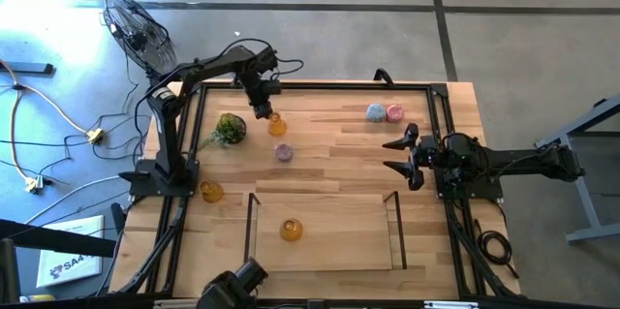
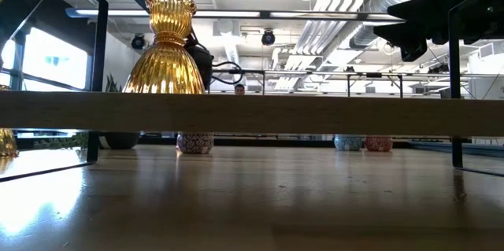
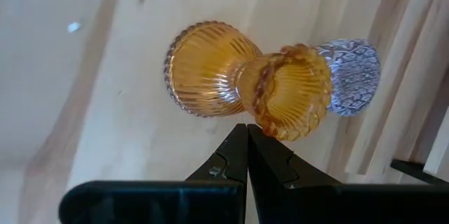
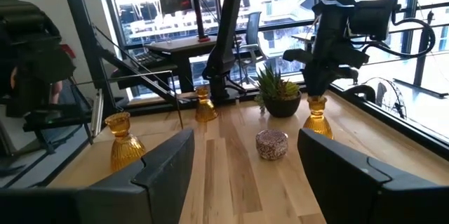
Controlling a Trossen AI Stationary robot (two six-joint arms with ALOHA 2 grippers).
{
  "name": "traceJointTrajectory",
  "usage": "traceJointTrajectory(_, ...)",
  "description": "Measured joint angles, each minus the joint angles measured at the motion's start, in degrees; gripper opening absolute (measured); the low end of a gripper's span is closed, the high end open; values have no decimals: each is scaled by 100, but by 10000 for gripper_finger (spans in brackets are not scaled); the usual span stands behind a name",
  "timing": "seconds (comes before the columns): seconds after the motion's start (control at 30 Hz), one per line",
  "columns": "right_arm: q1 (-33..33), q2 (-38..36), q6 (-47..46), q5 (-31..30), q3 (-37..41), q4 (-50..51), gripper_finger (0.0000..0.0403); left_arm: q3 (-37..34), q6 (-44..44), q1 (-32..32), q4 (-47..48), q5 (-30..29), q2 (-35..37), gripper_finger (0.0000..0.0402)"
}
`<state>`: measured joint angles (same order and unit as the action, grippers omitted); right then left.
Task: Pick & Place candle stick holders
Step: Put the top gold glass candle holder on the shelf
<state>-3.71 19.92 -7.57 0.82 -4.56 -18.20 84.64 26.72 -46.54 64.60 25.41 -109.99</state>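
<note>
Left tool (image 1: pixel 262 108) hovers just beside amber candle holder (image 1: pixel 277 125), fingers pressed together, holding nothing. Holder stands upright on surface (image 1: pixel 339 154), long axis vertical. Right tool (image 1: pixel 407 157) waits apart, farther.

Tray wall (image 2: pixel 252 113) hides amber holder's (image 2: pixel 164 42) base — low view.
</note>
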Motion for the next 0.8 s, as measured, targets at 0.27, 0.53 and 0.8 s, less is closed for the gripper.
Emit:
traceJointTrajectory(0.27, 1, 0, 0, 129, 0, 0, 249, 2, -38, 471, -8, 112, 1, 0)
traceJointTrajectory(0.53, 0, 0, 1, 237, 0, 57, 249, 4, -168, 891, 43, 66, 4, 0)
traceJointTrajectory(0.8, -1, -2, 39, 264, 0, 232, 249, 158, -421, 1292, 223, -801, 305, 1)
